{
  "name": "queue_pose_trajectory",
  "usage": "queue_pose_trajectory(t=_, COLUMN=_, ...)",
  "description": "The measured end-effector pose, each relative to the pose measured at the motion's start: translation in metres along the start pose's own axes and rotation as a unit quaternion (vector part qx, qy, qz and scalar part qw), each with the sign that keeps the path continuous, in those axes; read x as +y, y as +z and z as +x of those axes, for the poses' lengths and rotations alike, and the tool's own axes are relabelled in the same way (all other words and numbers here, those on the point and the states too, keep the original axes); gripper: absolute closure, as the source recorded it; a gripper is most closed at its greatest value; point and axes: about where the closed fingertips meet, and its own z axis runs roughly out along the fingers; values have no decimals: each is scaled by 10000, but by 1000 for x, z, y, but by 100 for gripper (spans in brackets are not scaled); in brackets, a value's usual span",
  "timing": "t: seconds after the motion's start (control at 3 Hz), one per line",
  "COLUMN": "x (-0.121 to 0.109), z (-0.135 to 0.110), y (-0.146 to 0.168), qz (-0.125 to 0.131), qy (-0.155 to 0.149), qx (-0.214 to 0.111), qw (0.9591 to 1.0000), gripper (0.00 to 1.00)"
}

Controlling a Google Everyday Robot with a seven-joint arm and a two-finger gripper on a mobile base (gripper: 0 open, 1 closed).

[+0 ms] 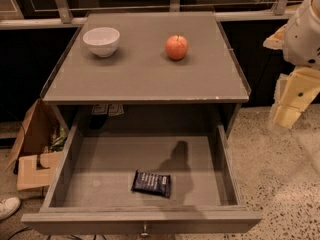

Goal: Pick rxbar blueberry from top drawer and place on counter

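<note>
Dim room, speckled floor (pixel 280 179), dark panels behind a grey cabinet. Its flat top, the surface (pixel 145 79), fills the upper middle of the frame. White bowl (pixel 101 40) sits at its upper left, red-orange apple (pixel 177 47) a little right of centre, the two well apart. The front half of it is bare, which I judge leaves room to set something down.

Top drawer (pixel 64 166) is pulled out toward the bottom of the frame, so its floor is open from above. Small knob (pixel 145 230) at the bottom edge. Rxbar blueberry (pixel 151 183) lies flat on the drawer floor, lower centre, near the front wall but touching no wall. Dark wrapper, long side running roughly left to right.

Claw (pixel 292 104) hangs at the right edge of the frame, mid-height, outside the cabinet and beyond the drawer's right wall. It carries nothing that I can see; it is fully open. The bar lies well to its lower left, with the drawer's side wall between them. Judgement: pick not yet begun; the reach must come in leftward and down over that wall.

Cardboard box (pixel 30 134) and a shoe toe (pixel 7 206) at the left edge.
</note>
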Motion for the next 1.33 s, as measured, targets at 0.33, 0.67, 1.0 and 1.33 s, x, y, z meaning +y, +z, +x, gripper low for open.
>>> queue_pose_trajectory(t=0.33, x=0, z=0, y=0, qz=0, qy=-1, qx=0, qw=10000, gripper=0)
queue_pose_trajectory(t=0.67, x=16, z=-21, y=2, qz=60, qy=-323, qx=-97, qw=9994, gripper=0)
queue_pose_trajectory(t=1.0, x=35, z=-46, y=16, qz=-39, qy=-641, qx=-153, qw=9978, gripper=0)
queue_pose_trajectory(t=1.33, x=35, z=-46, y=16, qz=-39, qy=-641, qx=-153, qw=9978, gripper=0)
